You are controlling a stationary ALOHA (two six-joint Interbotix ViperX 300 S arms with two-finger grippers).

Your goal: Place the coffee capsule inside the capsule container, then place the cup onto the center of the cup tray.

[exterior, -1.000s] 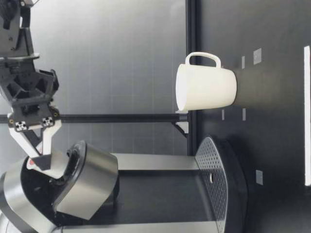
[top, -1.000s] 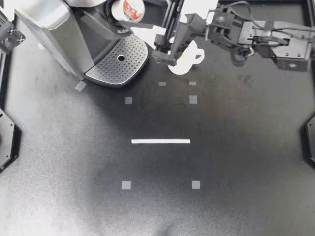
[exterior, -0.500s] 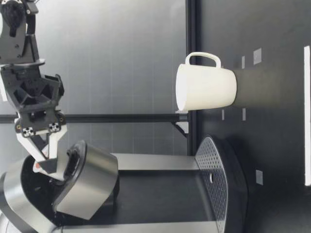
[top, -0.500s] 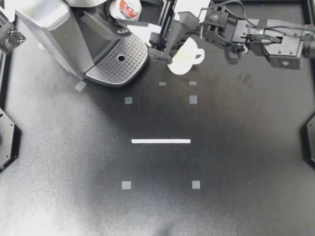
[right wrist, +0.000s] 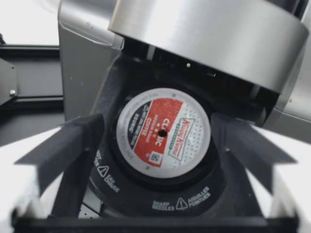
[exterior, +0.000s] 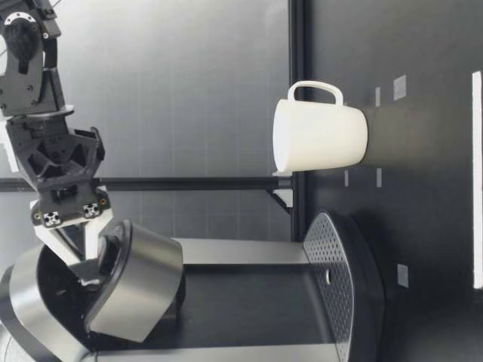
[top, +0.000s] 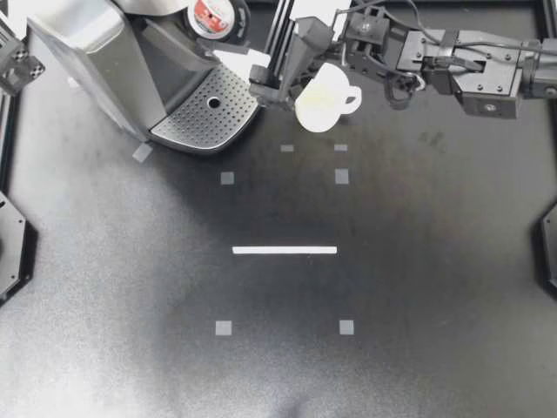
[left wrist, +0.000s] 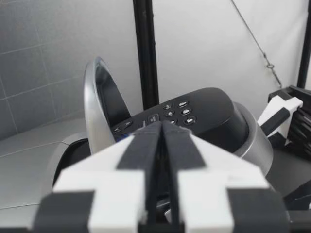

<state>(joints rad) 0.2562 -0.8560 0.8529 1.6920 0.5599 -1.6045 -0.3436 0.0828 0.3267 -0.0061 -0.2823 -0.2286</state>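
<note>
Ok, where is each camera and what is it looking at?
Top: above the table, straight down on coffee machine, cup, right gripper, left arm.
Low: at table height, across at cup and machine; right gripper at the open lid.
Left wrist: on the left arm, facing the buttons past the shut left gripper.
Right wrist: on the right arm, facing the capsule between open fingers.
Shared: top and right wrist both show the capsule.

The round foil coffee capsule (right wrist: 163,133) is printed red and white; the ceramic cup (top: 324,97) is coloured white, the perforated cup tray (top: 204,117) silver.
</note>
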